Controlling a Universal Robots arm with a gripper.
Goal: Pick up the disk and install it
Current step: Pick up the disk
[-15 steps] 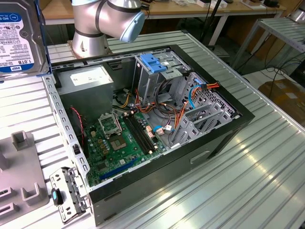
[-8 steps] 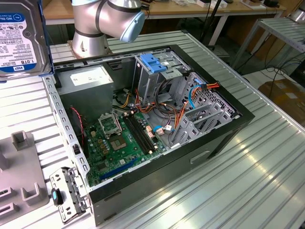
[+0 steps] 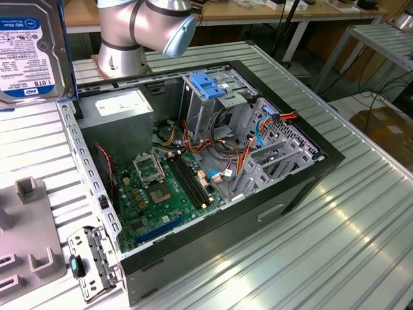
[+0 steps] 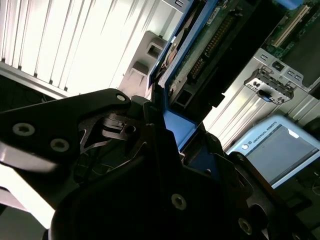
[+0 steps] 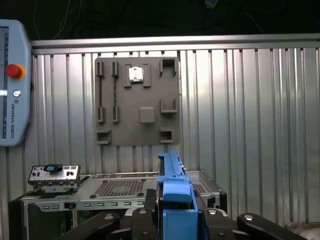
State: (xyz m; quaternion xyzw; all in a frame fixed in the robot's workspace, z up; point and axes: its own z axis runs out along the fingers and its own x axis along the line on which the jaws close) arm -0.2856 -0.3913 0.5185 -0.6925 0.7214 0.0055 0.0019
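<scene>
Gripping the disk (image 5: 172, 175) by its blue side rails, my gripper (image 5: 176, 217) is clamped shut on it. In the first wrist view my black fingers (image 5: 142, 220) press against either flank of the rail. In the second wrist view the disk's (image 4: 200, 45) circuit-board side rises out of my closed jaws.

In the exterior view the disk (image 3: 29, 48) hangs in the air at the view's upper left, its white label with the blue band facing the camera. It is clear of the ribbed metal table (image 3: 348, 232) and well apart from the open computer case (image 3: 193, 239). The case lies on its side on that table. Inside it sit a grey power-supply box (image 3: 122, 113), a metal cage with a blue plastic top (image 3: 210, 87) and the green motherboard (image 3: 161, 187).

On the exterior view's left of the case lies a grey fixture plate (image 3: 26, 226). A small metal bracket with a blue latch (image 3: 90, 258) sits just beside the case's near corner.
</scene>
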